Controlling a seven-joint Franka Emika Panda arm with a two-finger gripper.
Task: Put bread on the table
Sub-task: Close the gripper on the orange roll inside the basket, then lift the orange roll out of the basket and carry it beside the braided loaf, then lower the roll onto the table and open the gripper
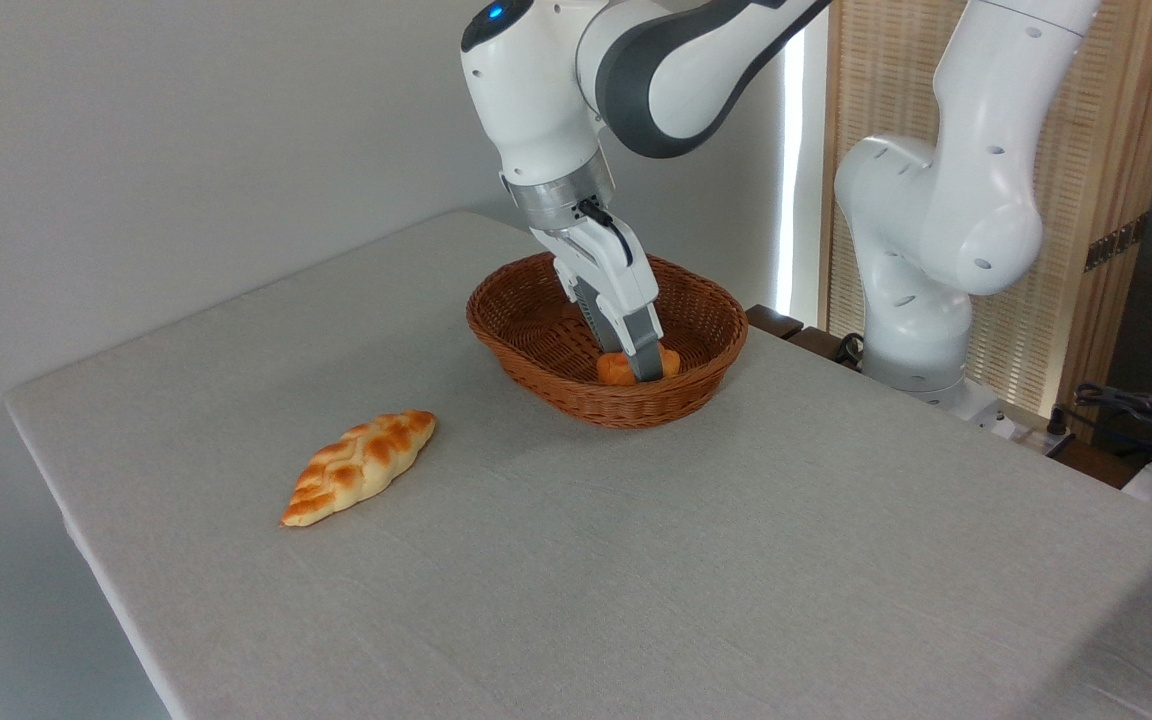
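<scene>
The bread [618, 368], a small roundish orange bun, lies inside the brown wicker basket [536, 345] just right of the frame's centre, against the basket's near wall. Its visible part is about twice as wide as tall, running left to right across the picture; the bun is too compact and too hidden to give a clear pointing direction. The gripper [645, 372] reaches down into the basket at a tilt, and its grey fingers [642, 350] cover the middle of the bun, with orange showing on either side; whether they are clamped on it cannot be told. A longer golden braided loaf [360, 466] lies at lower left, well apart from the basket, its long axis running from lower left to upper right. The tabletop [736, 560] is covered in a light grey-beige cloth. Behind it stand a plain pale wall at upper left, a slatted wooden screen [1116, 180] at upper right, and cables [1136, 410] at the right edge.
</scene>
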